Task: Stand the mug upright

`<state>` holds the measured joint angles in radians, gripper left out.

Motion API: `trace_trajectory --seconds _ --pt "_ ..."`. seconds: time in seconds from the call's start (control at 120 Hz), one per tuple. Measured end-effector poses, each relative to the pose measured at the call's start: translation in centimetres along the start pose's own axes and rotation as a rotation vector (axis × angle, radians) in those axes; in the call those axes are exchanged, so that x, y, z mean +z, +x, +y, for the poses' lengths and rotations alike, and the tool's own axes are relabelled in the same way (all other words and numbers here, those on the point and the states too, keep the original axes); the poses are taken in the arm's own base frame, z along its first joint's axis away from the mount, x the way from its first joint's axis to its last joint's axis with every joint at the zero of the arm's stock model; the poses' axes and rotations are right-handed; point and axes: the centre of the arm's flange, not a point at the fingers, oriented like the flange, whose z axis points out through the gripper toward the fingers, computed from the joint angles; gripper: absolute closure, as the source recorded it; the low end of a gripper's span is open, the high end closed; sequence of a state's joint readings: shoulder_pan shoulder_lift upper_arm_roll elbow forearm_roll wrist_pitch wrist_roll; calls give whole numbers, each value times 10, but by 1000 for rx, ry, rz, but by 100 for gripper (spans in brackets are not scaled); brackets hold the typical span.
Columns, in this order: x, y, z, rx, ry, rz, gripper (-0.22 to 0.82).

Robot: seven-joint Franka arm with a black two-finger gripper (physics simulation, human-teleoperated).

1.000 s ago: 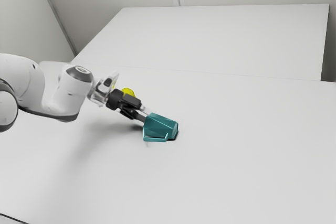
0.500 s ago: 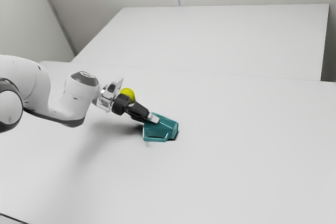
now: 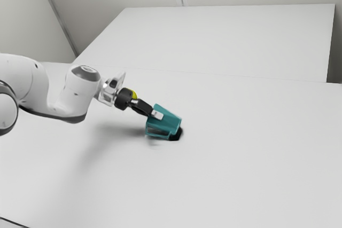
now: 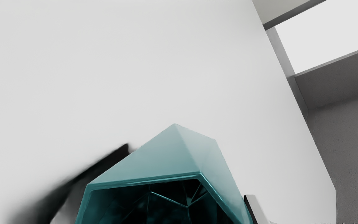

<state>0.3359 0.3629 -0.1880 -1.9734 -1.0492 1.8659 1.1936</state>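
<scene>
The teal faceted mug (image 3: 170, 120) is tilted on the table, its open rim raised toward the hand and its base low toward the exterior view's right; the handle hangs on its lower side. My gripper (image 3: 156, 115) is shut on the mug's walls near the rim, one pale fingertip lying on the near side. In the wrist view the mug (image 4: 163, 158) shows its dark inside, with the gripper (image 4: 155, 211) around it: one fingertip presses its side, the other is in shadow at the opposite side.
A yellow rounded thing (image 3: 133, 94) is partly hidden behind the hand. The white table (image 3: 240, 158) stretches around the mug, and its edge shows in the wrist view with a grey wall (image 4: 350, 149) beyond.
The fingers came down over the mug and took hold of it. Since half a second ago, hand and mug have risen slightly, the rim end tipping upward and a dark shadow appearing by the base.
</scene>
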Motion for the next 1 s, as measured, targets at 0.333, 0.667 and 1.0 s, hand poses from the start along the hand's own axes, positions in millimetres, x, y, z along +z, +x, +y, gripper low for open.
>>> trace_trajectory --seconds 0.333,0.667,1.0 --pt "-6 45 94 305 463 -370 78" --pt "23 35 115 229 827 -567 78" --pt "43 1 149 79 968 -464 78"
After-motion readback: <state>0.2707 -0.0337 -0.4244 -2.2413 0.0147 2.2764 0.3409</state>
